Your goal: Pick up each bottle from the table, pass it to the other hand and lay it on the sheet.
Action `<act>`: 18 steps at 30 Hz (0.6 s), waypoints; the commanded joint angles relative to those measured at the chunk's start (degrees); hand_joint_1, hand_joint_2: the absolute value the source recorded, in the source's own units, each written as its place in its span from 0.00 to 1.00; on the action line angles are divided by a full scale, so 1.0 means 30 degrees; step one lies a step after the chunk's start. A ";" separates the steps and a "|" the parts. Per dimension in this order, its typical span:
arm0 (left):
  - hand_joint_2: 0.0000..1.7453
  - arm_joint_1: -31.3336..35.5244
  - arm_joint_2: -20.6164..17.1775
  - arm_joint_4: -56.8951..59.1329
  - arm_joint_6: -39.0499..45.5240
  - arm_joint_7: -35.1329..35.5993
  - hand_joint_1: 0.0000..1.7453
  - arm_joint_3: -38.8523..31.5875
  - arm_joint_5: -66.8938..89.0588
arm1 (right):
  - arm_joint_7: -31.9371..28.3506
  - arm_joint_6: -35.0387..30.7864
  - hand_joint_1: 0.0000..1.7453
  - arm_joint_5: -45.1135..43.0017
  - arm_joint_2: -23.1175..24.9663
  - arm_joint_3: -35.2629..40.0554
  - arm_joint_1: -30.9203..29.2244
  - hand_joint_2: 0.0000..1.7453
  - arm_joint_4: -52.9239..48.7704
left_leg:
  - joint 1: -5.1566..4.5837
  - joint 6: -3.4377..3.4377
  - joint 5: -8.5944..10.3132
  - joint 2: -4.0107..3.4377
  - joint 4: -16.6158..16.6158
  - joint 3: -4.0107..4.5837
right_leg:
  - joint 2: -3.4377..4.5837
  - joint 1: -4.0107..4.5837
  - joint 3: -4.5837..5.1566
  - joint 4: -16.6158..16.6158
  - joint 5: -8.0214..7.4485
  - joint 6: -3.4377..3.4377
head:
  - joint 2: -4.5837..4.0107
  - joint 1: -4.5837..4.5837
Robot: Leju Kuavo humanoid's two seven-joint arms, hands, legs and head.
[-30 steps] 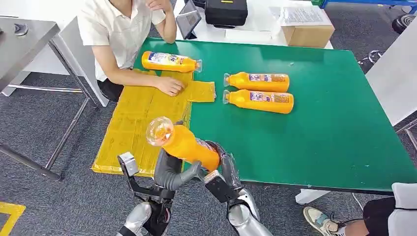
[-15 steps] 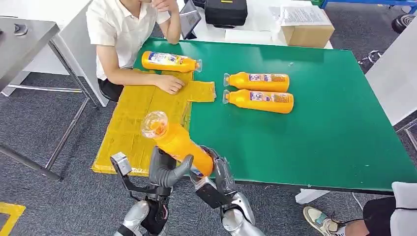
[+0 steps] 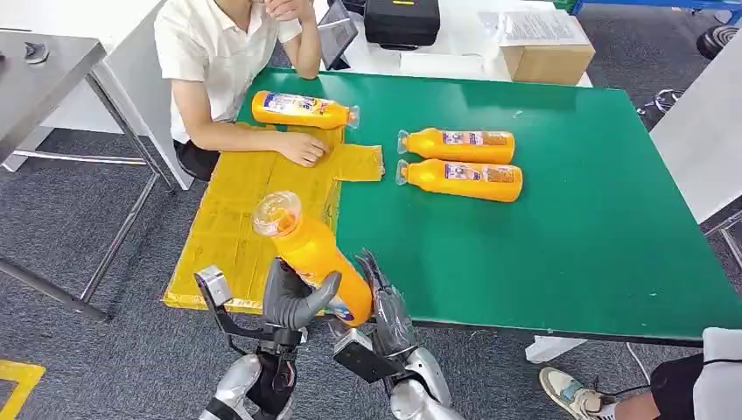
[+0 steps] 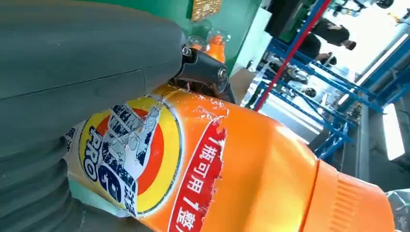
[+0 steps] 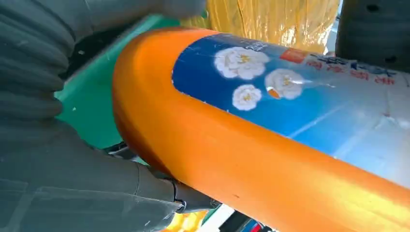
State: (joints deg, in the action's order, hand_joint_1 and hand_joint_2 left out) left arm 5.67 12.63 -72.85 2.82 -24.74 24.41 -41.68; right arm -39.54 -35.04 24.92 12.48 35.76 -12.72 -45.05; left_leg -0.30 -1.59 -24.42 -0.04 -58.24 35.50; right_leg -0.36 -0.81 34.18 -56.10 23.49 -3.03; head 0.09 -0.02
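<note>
An orange bottle (image 3: 311,254) with a clear cap is tilted up over the table's near left corner, cap toward the yellow sheet (image 3: 241,206). My left hand (image 3: 293,297) wraps its thumb around the bottle's body (image 4: 251,159). My right hand (image 3: 382,302) is open beside the bottle's base (image 5: 251,145) on the other side, its fingers standing up alongside it. Two more orange bottles (image 3: 459,144) (image 3: 462,179) lie side by side on the green table (image 3: 569,227). Another bottle (image 3: 302,109) lies on the sheet's far end.
A person in a white shirt (image 3: 214,52) sits at the table's far left corner, one hand (image 3: 302,150) resting on the sheet. A black case (image 3: 402,19) and a cardboard box (image 3: 547,57) stand beyond the table. Someone's shoe (image 3: 569,394) is at the near right.
Both hands and the held bottle have moved only slightly. My left hand's thumb has closed around the bottle's body.
</note>
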 commanded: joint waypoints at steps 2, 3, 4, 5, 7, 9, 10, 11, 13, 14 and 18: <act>1.00 -0.1498 -0.0296 -0.2947 -0.2269 0.1260 1.00 -0.0849 -0.2180 | -0.0154 -0.0555 0.00 -0.2366 -0.1227 0.2467 0.1644 1.00 -0.2660 | 0.0025 0.0040 -0.0044 -0.0017 0.0016 -0.0093 | 0.0026 0.0024 -0.0086 0.0016 0.0036 0.0042 | 0.0000 0.0000; 1.00 -0.1620 -0.0215 -0.3362 -0.2606 0.1545 1.00 -0.0998 -0.2629 | -0.0154 -0.0299 0.00 -0.2787 -0.1265 0.2482 0.1704 1.00 -0.3071 | 0.0015 0.0026 -0.0028 -0.0010 0.0005 -0.0038 | 0.0013 0.0014 -0.0035 0.0007 0.0023 0.0025 | 0.0000 0.0000; 1.00 -0.1778 -0.0184 -0.3772 -0.2695 0.1685 1.00 -0.1262 -0.2794 | -0.0154 -0.0193 0.00 -0.3096 -0.1255 0.2383 0.1736 1.00 -0.3236 | 0.0031 0.0040 -0.0060 -0.0008 -0.0010 -0.0072 | 0.0014 0.0031 -0.0071 -0.0002 0.0051 0.0040 | 0.0000 -0.0007; 1.00 -0.1880 -0.0155 -0.3998 -0.2711 0.1752 1.00 -0.1506 -0.2863 | -0.0154 0.0214 0.00 -0.3540 -0.1249 0.2222 0.1823 1.00 -0.3452 | 0.0018 0.0028 -0.0031 -0.0009 -0.0011 -0.0018 | 0.0012 0.0018 -0.0009 -0.0006 0.0025 0.0025 | 0.0000 -0.0007; 1.00 -0.1948 -0.0131 -0.4095 -0.2741 0.1920 1.00 -0.1844 -0.2998 | -0.0154 0.0164 0.00 -0.3714 -0.1263 0.2038 0.1958 1.00 -0.3702 | 0.0019 0.0029 -0.0025 0.0000 -0.0006 -0.0008 | 0.0002 0.0018 0.0002 -0.0002 0.0023 0.0026 | 0.0000 0.0000; 1.00 -0.1945 -0.0012 -0.3966 -0.3015 0.1949 1.00 -0.2252 -0.3254 | -0.0154 0.0240 0.00 -0.4056 -0.1286 0.1878 0.2137 1.00 -0.3917 | 0.0020 0.0040 -0.0037 0.0005 0.0002 -0.0046 | 0.0000 0.0019 -0.0038 0.0007 0.0036 0.0038 | 0.0000 0.0000; 1.00 -0.1991 0.0071 -0.4025 -0.3181 0.1993 1.00 -0.2468 -0.3435 | -0.0154 0.0211 0.00 -0.4185 -0.1279 0.1803 0.2210 1.00 -0.3969 | 0.0021 0.0031 -0.0023 0.0011 0.0002 -0.0019 | -0.0008 0.0019 -0.0014 0.0010 0.0024 0.0030 | 0.0000 0.0000; 1.00 -0.1991 0.0071 -0.4025 -0.3181 0.1993 1.00 -0.2468 -0.3435 | -0.0154 0.0211 0.00 -0.4185 -0.1279 0.1803 0.2210 1.00 -0.3969 | 0.0025 0.0041 -0.0040 0.0009 -0.0003 -0.0050 | -0.0002 0.0024 -0.0047 0.0008 0.0038 0.0041 | 0.0000 0.0000; 1.00 -0.2115 0.0243 -0.4326 -0.3393 0.1995 1.00 -0.2939 -0.3787 | -0.0154 0.0375 0.00 -0.4445 -0.1259 0.1635 0.2333 1.00 -0.3777 | 0.0014 0.0030 -0.0020 0.0001 0.0009 -0.0019 | 0.0000 0.0013 -0.0009 0.0009 0.0022 0.0030 | 0.0000 0.0000; 1.00 -0.2225 0.0495 -0.4646 -0.3750 0.2146 1.00 -0.3465 -0.4436 | -0.0154 0.1218 0.00 -0.5313 -0.1131 0.1104 0.2494 1.00 -0.3540 | 0.0026 0.0041 -0.0041 0.0003 0.0001 -0.0058 | -0.0001 0.0025 -0.0052 0.0009 0.0040 0.0043 | 0.0000 0.0000; 1.00 -0.2428 0.0779 -0.5265 -0.3757 0.2140 1.00 -0.4290 -0.4654 | -0.0154 0.0685 0.00 -0.5563 -0.0893 0.0220 0.2714 1.00 -0.2836 | 0.0024 0.0042 -0.0044 -0.0018 0.0015 -0.0077 | 0.0021 0.0023 -0.0067 0.0021 0.0037 0.0043 | 0.0000 -0.0007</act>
State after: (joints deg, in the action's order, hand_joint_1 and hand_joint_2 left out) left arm -1.38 13.03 -85.59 -8.09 -18.64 17.72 -54.43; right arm -40.26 -32.26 9.88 10.56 39.52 -5.61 -55.63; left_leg -0.30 -1.57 -24.43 -0.06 -58.23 35.57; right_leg -0.36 -0.80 34.27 -56.10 23.50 -3.02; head 0.09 -0.04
